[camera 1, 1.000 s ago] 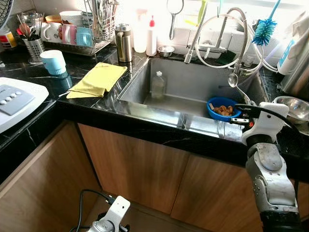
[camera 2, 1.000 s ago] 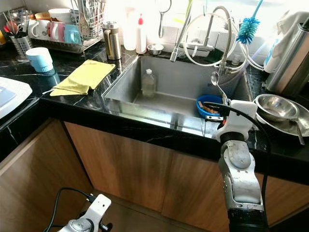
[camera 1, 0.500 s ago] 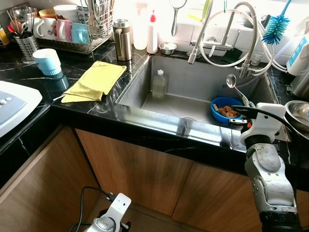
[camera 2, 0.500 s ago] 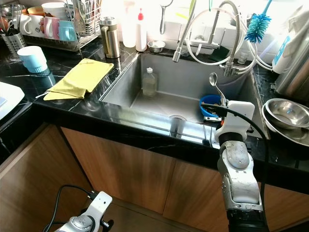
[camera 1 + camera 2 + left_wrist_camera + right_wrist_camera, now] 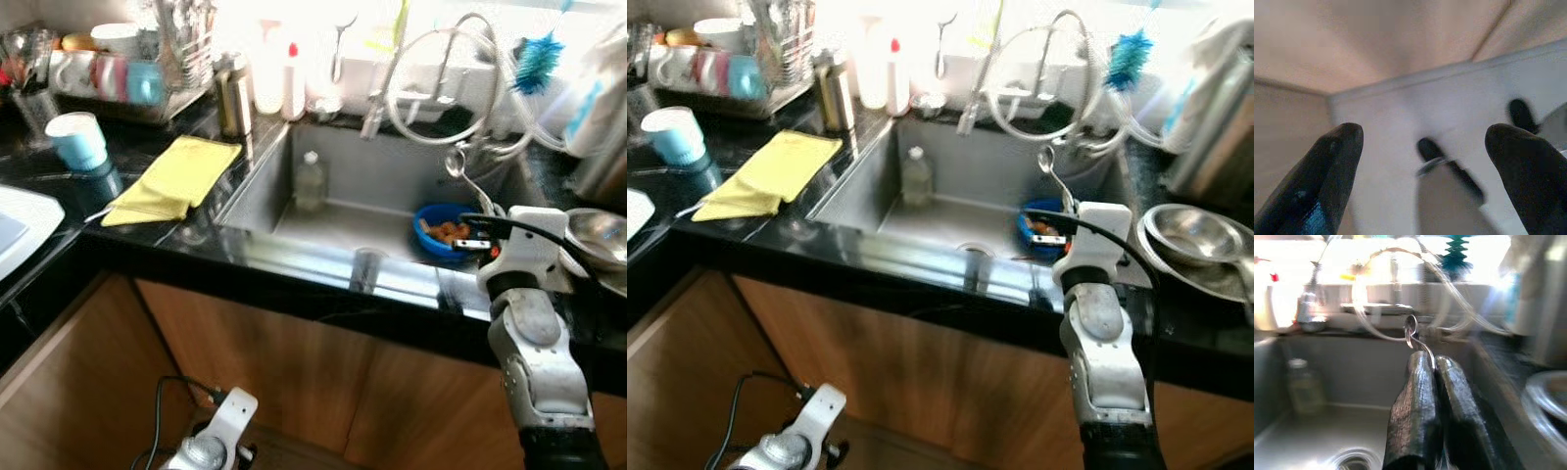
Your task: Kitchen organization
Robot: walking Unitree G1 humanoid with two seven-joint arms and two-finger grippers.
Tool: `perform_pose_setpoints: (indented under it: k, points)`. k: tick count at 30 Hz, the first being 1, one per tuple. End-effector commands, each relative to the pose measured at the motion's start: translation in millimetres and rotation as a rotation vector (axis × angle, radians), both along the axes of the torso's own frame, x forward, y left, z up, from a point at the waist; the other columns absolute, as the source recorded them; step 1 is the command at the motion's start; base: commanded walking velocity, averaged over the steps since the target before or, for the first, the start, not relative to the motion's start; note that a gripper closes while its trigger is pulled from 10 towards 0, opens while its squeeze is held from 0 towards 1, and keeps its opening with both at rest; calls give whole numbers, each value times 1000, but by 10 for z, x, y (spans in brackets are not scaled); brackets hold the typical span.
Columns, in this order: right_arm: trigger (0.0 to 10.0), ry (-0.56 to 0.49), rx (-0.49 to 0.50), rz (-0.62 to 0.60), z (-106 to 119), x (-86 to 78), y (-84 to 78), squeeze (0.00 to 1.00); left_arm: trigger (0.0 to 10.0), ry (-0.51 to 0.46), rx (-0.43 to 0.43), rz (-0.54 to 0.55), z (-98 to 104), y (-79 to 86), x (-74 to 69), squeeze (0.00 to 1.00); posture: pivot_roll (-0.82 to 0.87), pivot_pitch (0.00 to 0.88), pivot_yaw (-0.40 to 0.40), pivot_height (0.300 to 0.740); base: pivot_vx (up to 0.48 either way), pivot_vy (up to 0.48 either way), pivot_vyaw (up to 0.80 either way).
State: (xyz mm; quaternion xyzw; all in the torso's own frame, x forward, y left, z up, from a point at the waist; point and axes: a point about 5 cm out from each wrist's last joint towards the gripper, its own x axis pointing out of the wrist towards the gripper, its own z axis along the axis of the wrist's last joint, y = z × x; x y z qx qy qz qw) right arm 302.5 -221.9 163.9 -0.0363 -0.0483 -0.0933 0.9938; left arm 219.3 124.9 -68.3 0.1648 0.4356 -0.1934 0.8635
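looks like it's mid-job: the right pincer (image 5: pixel 1432 382) is clamped tight on a spoon (image 5: pixel 1413 335), bowl end sticking up, held over the right side of the sink (image 5: pixel 333 211), just above the blue bowl (image 5: pixel 443 227) that has some food bits in it. the spoon isn't put away yet, and a bottle (image 5: pixel 309 179) sits in the sink too. the left pincer (image 5: pixel 1422 161) hangs low by the wooden cupboards, fingers spread wide, holding nothing. black marble table (image 5: pixel 147 230) with a yellow cloth (image 5: pixel 174 179), light blue cup (image 5: pixel 78 140), dish rack far left, steel bowl (image 5: pixel 1193 235) on the right.
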Motion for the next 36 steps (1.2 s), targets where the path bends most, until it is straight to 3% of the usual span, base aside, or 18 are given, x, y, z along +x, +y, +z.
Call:
perform_pose_setpoints:
  k: [1, 30, 36]
  points:
    - [10000, -26, -3, 27, 79, 32, 80, 0, 10000, -2, 33, 13, 9, 138, 22, 0, 15, 5, -35, 736, 307, 0, 0]
    - [10000, -8, 0, 50, 43, 35, 113, 0, 10000, -3, 43, 16, 0, 167, 6, 0, 18, 9, -34, 736, 310, 0, 0]
    - [10000, -2, 1, 51, 33, 33, 115, 0, 10000, -2, 50, 16, -5, 173, -1, 0, 17, 10, -34, 736, 0, 0, 0]
